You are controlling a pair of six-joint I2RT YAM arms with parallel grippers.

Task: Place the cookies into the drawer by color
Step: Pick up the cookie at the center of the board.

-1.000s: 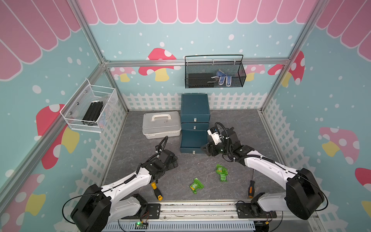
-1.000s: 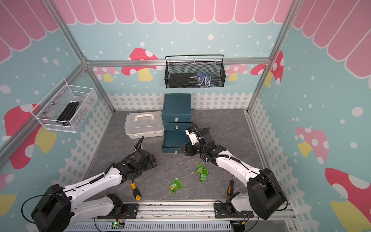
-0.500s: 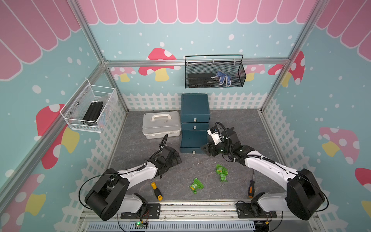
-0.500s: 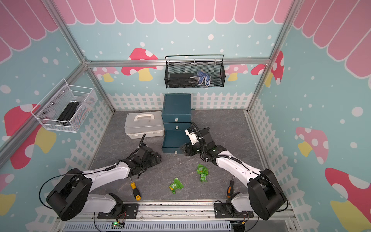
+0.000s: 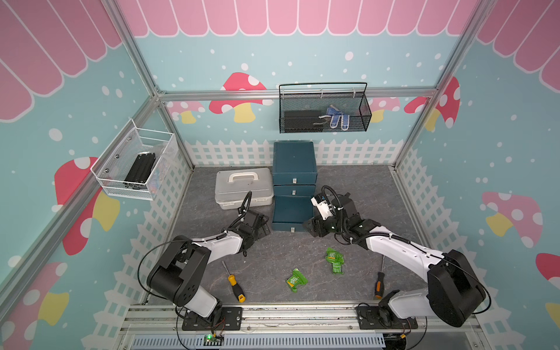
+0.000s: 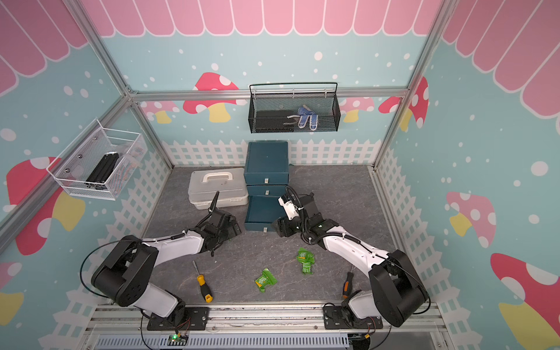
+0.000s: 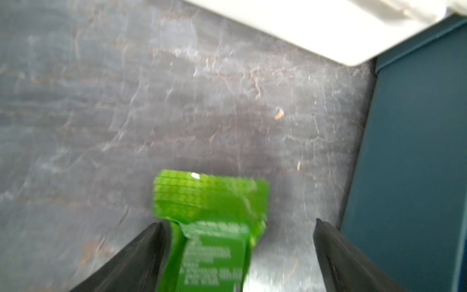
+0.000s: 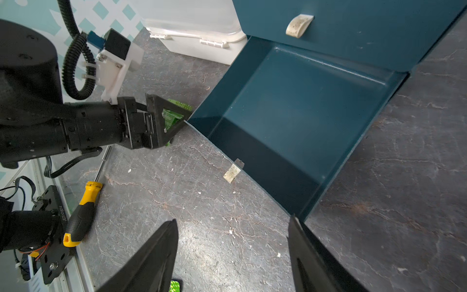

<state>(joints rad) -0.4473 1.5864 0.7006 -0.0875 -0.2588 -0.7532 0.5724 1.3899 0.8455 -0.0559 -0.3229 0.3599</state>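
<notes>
The teal drawer cabinet (image 5: 294, 160) stands at the back, its bottom drawer (image 8: 303, 113) pulled out and bare inside. My left gripper (image 7: 240, 222) is low at that drawer's front left corner, jaws wide open around a green cookie (image 7: 209, 202) on the floor. The packet touches one finger and stands clear of the other. From the right wrist view the same cookie (image 8: 171, 117) shows between those fingers. My right gripper (image 8: 233, 219) is open and holds nothing, by the drawer's front right corner. More green cookies (image 5: 296, 280) (image 5: 334, 260) lie on the floor nearer the front.
A pale grey lidded case (image 5: 242, 188) sits left of the cabinet, just behind my left arm. A yellow-handled screwdriver (image 5: 235, 283) and an orange-handled one (image 5: 378, 283) lie near the front rail. A black mesh basket (image 5: 324, 112) and a white wire basket (image 5: 136, 165) hang on the walls.
My left arm has reached forward and right, bringing its gripper up to the open drawer's left front corner. The right arm and the loose cookies have stayed put.
</notes>
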